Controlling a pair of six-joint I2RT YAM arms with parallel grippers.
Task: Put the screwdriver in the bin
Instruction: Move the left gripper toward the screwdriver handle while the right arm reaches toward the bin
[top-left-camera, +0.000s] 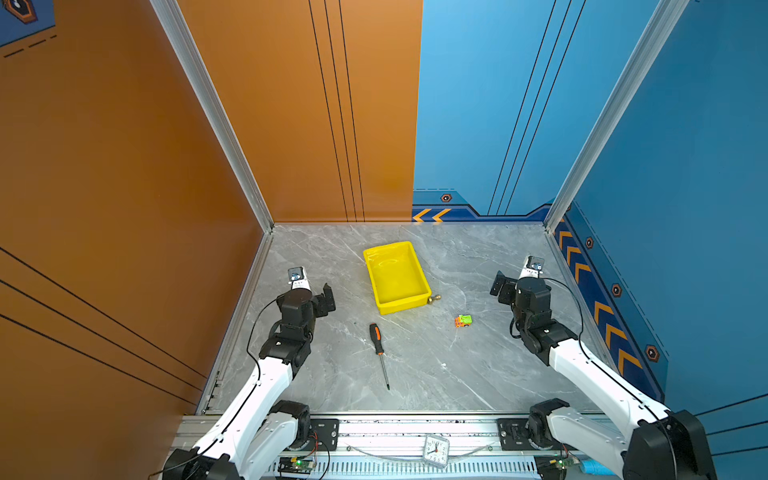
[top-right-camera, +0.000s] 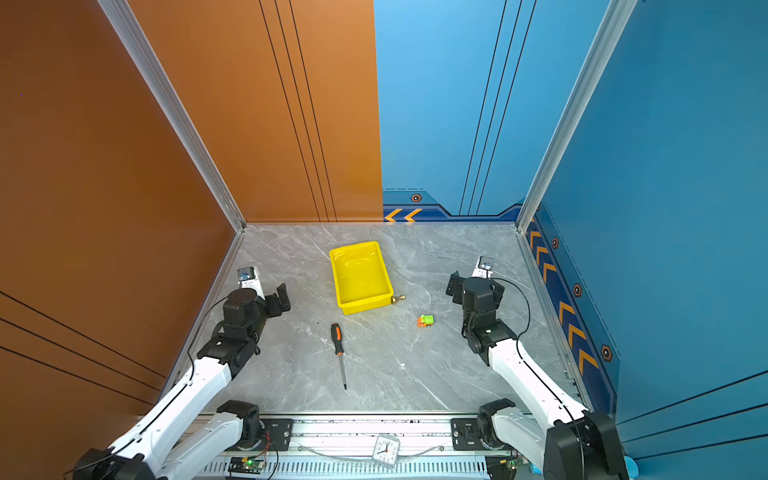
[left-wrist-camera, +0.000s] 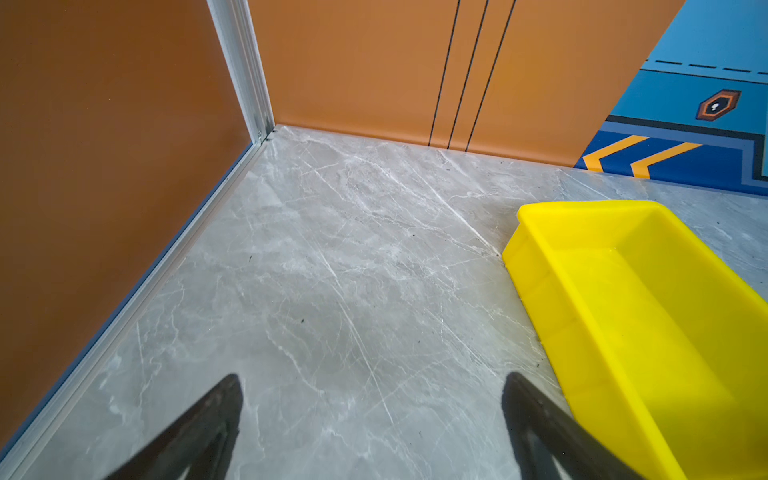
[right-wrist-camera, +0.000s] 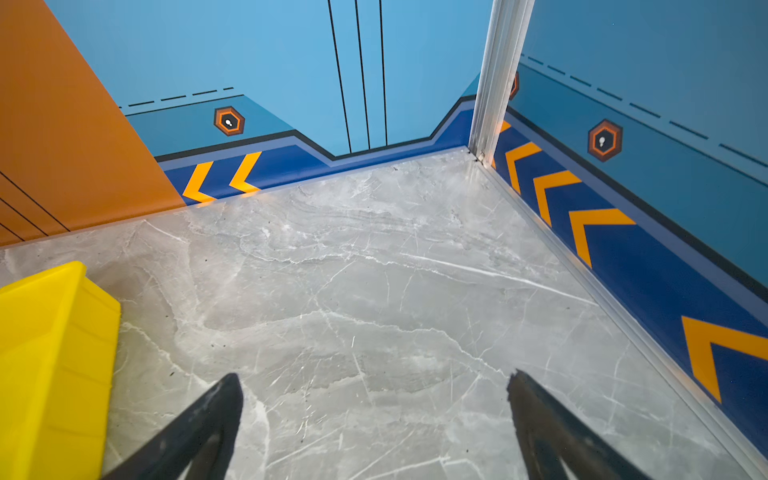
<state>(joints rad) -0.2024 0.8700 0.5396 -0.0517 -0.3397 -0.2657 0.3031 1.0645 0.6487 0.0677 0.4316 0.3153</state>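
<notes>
The screwdriver lies flat on the grey marble surface, outside the bin. Its black and orange handle points toward the bin, and its thin shaft points toward the near edge of the surface. The handle end is near the bin's front wall but apart from it. In both top views the screwdriver sits between the two arms, closer to the left one, and neither arm touches it.

The bin is a yellow tray standing further back on the surface, turned slightly askew. A small brass-coloured piece lies just beside the bin's near right corner; whether they touch cannot be told. A small orange and green toy car stands to the right of the bin, apart from it.

The left tool is held over the surface to the left of the bin. Its two dark fingers are spread wide with only bare marble between them, and it grips nothing. In the left wrist view the bin's side wall is just beside one finger.

The right tool is on the right side, well apart from the screwdriver, also spread wide and gripping nothing. A corner of the bin shows at the edge of the right wrist view.

A small clock lies on the metal rail between the arm bases.
</notes>
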